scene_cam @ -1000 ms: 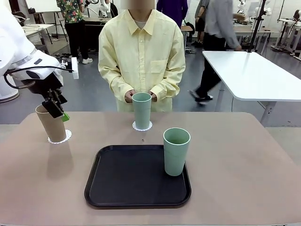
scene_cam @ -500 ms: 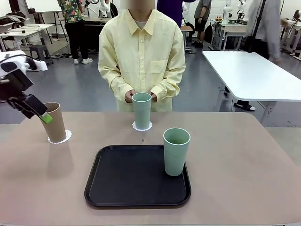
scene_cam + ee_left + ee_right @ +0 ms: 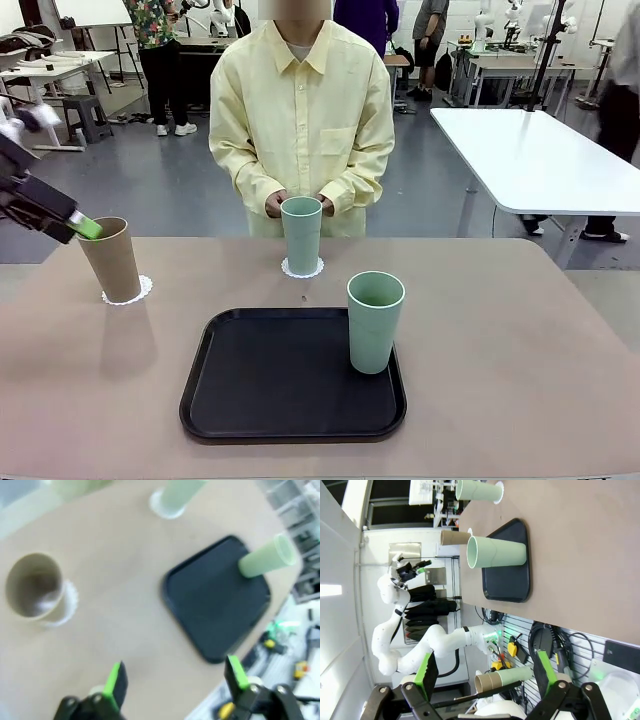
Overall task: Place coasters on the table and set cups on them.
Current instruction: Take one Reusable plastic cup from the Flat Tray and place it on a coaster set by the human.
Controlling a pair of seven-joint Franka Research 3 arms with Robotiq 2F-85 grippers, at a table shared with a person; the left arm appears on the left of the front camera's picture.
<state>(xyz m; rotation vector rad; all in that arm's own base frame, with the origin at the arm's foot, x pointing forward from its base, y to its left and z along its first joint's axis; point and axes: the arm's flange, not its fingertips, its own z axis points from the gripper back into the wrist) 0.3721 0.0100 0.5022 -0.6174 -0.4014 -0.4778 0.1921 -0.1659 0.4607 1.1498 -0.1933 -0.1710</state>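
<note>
left gripper [image 3: 78, 225]: jaws spread wide, holding nothing; up and left of the tray [image 3: 290, 380], drawn back off the tan cup [image 3: 112, 260] since a second ago.
right gripper [image 3: 486, 672]: jaws spread wide, holding nothing.
tan cup: on a doily [image 3: 143, 291], left of tray.
green cup [image 3: 301, 234]: on a second doily [image 3: 301, 270], behind tray.
second green cup [image 3: 375, 322]: upright in tray's right side.
tray: on the table [image 3: 520, 350].

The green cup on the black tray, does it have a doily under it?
No, the green cup stands directly on the black tray.
</note>
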